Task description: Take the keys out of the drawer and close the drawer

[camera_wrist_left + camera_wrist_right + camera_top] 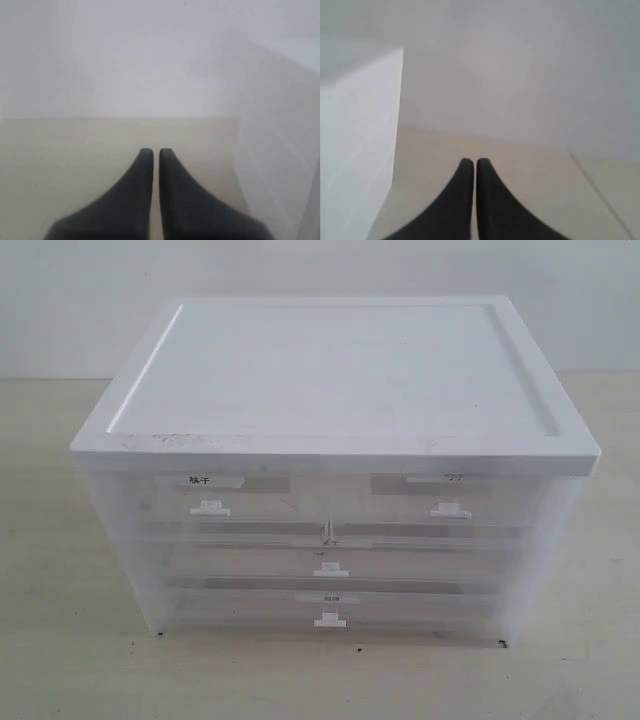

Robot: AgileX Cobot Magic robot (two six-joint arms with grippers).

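Observation:
A translucent drawer cabinet [340, 390] with a white top stands in the middle of the exterior view. Its upper right half-width drawer [450, 500] has a small white tab handle [451, 509] and only a faint pale label; it sits pushed in. The keys are out of view. Neither arm shows in the exterior view. My left gripper [156, 151] is shut with nothing in it, well above the tabletop, with the cabinet's side wall [280, 150] beside it. On the cabinet's other side [355, 140], my right gripper [472, 161] is also shut and holds nothing.
The upper left half-width drawer [210, 498] carries a white label with black letters. Two full-width drawers [330, 560] lie below, all pushed in. A beige tabletop [60, 640] surrounds the cabinet, and a pale wall [80, 300] stands behind.

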